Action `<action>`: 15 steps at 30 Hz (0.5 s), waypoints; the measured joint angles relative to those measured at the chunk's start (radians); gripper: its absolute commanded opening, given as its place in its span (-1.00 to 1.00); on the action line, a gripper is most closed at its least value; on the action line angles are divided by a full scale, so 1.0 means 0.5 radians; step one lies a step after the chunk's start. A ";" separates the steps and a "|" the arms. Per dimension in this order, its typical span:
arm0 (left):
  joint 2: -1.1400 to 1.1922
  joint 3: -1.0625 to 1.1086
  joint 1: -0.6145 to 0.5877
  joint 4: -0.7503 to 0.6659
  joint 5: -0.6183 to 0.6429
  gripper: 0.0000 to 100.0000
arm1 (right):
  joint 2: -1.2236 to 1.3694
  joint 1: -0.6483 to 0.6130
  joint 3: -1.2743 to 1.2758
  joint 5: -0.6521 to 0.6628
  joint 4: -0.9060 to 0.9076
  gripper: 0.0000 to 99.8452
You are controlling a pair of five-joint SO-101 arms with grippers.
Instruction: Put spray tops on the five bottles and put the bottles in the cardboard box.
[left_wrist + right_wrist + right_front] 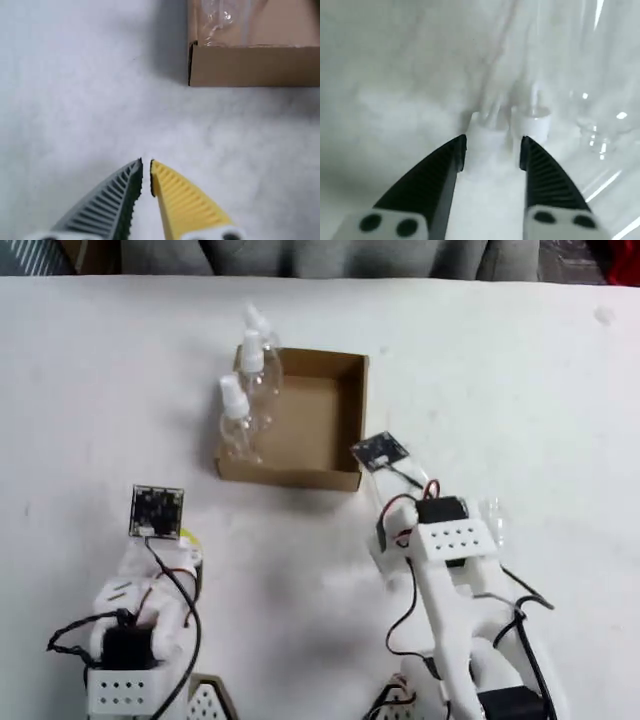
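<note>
The cardboard box (320,420) sits mid-table, and three clear bottles (245,390) with white spray tops stand along its left side. Its near corner (250,65) lies ahead of my left gripper (146,172), whose grey and yellow fingers are shut on nothing, low over the bare table. My right gripper (492,147) is open, its black fingers straddling a white spray top (484,145) on the table. A second white spray top (531,125) stands just to the right of it. Clear bottles (600,125) lie beside them.
The left arm (130,640) is at the front left and the right arm (450,550) at the front right, just right of the box's near corner. White table (520,370) spreads around the box.
</note>
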 measured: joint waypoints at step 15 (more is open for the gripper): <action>0.000 0.000 0.000 0.000 0.000 -0.95 | -0.028 -0.077 0.252 -0.012 -0.282 -0.62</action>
